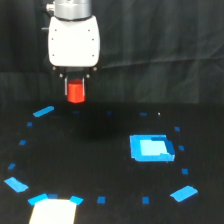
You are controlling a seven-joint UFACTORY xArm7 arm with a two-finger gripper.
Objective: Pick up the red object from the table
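The red object (pixel 76 92) is a small bright red-orange block held between the fingers under my white gripper head (pixel 73 42). My gripper (pixel 76 89) is shut on it and holds it above the black table (pixel 100 150), at the exterior view's upper left. The block hangs clear of the surface. The fingers themselves show as thin pale strips on either side of the block.
A large bright blue patch (pixel 150 148) lies at the exterior view's right. Blue tape pieces (pixel 43 111) and small blue squares ring the table. A pale patch with blue corners (pixel 52 210) sits at the bottom left. A black curtain hangs behind.
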